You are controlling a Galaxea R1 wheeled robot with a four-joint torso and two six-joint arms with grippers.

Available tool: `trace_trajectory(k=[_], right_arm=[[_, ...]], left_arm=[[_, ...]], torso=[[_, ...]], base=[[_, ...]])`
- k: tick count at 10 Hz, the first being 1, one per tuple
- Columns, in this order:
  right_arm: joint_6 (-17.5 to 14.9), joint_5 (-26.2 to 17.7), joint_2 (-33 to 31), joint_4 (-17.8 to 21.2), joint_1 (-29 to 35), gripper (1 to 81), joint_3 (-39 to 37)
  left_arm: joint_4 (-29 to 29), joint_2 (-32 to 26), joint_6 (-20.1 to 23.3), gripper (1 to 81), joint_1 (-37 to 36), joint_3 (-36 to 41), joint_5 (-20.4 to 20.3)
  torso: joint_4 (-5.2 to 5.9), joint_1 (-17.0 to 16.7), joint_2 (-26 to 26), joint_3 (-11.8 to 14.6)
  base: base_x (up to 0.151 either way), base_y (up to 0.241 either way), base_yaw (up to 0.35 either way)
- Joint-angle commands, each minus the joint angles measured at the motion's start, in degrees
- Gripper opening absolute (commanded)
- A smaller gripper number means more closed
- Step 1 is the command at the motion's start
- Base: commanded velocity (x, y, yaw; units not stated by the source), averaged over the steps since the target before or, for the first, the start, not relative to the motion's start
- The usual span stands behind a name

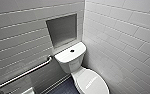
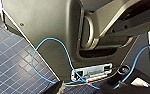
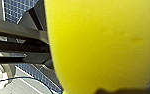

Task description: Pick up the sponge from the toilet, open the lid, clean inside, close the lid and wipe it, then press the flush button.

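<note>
The toilet (image 1: 71, 65) sits in the tiled corner with its lid (image 1: 92, 81) down over the bowl and the flush button (image 1: 72, 50) on the tank cover. The right claw (image 3: 111, 91) pinches the sponge (image 3: 101, 45) (blue floor tiles behind); the left claw is open.

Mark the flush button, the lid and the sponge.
flush button (image 1: 72, 50): head view, its dark centre.
lid (image 1: 92, 81): head view, middle of its closed top.
sponge (image 3: 103, 45): right wrist view, its broad yellow face.
</note>
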Motion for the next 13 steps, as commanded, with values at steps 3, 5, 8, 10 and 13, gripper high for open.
trace_trajectory(k=[3, 5, 8, 10, 13], right_arm=[[-0.5, -3.1, 4.8, -7.9, -0.1, 1.0, -9.1], [-0.4, -3.1, 6.7, -8.1, -0.1, 1.0, -11.5], [-0.3, -3.4, 8.6, -8.0, -0.4, 1.0, -13.8], [-0.2, -3.4, 10.7, -7.8, -0.4, 1.0, -16.3], [-0.2, -3.4, 13.8, -7.8, -0.6, 1.0, -20.0]], left_arm=[[-1.0, 7.8, 0.0, 81.1, 1.7, -10.5, 2.1], [-1.0, 7.9, -0.1, 81.1, 1.7, -10.5, 2.0], [-0.9, 7.3, -0.1, 81.1, 1.7, -10.6, 2.0], [-0.9, 6.9, -0.1, 81.1, 1.7, -10.6, 2.0], [-0.7, 6.2, -0.1, 81.1, 1.7, -10.6, 2.0]], torso=[[0.00, -6.1, 9.3, 9.5], [0.00, -8.7, 13.4, 13.7], [0.00, -12.9, 19.7, 14.4], [0.00, -15.5, 23.4, 16.4], [0.00, -19.2, 29.2, 17.1]], base=[[0.000, 0.000, 0.000], [0.000, 0.000, 0.000], [0.000, 0.000, 0.000], [0.000, 0.000, 0.000], [0.000, 0.000, 0.000]])
